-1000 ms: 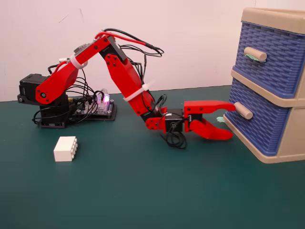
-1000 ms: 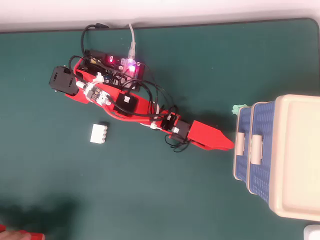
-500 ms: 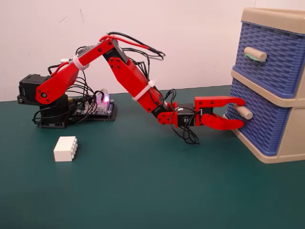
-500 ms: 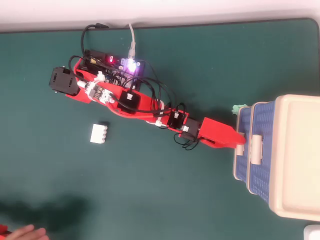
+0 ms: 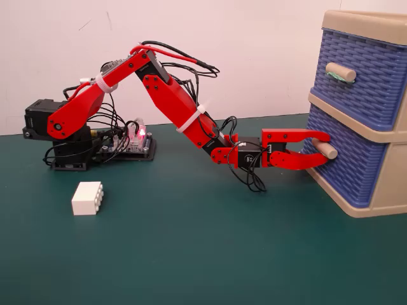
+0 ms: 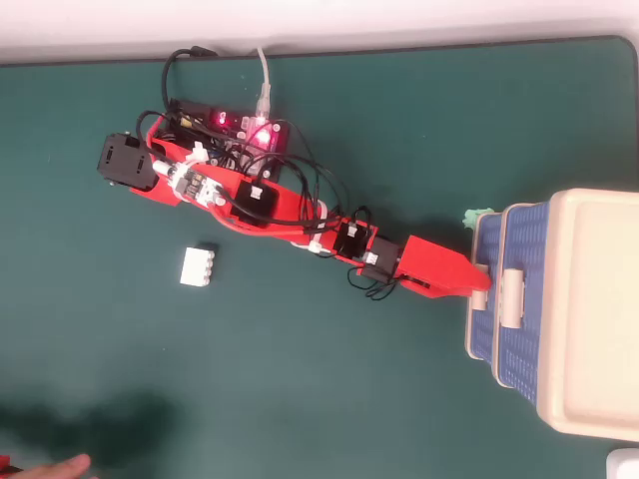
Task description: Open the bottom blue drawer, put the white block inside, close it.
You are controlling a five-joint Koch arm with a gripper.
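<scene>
Arm: red arm [image 5: 168, 95] stretched low across the green desk [image 5: 191, 254] from its black base at the left of the fixed view toward the cabinet at the right.
Hand: hand [image 5: 322, 150] held level at the height of the lower handle; upper jaw passes above the handle, lower jaw below it, a gap showing between the two tips. Closed around the handle, clenched on it. In the overhead view the hand [image 6: 483, 288] shows as one red wedge with its tip over the handle.
Bottom drawer: bottom blue drawer [image 5: 346, 165] sits pushed in, its front about flush with the beige frame. Plain beige handle [image 5: 325, 150] pokes out between the jaws; both jaws touch it.
Top drawer: top drawer [image 5: 369, 76] shut too, a bit of green tape on its handle [image 5: 341, 72].
Cabinet: beige cabinet [image 6: 599, 309] stands at the right edge of the desk in both views.
White block: white block [image 5: 87, 197] lies on the desk near the arm's base, well apart from the hand and cabinet, studs facing sideways toward the cabinet. Overhead, the block [image 6: 198, 267] sits just below the arm's shoulder end.
Electronics: a circuit board [image 6: 240, 128] with lit red and pink lights beside the base, black cables looped along the arm.
</scene>
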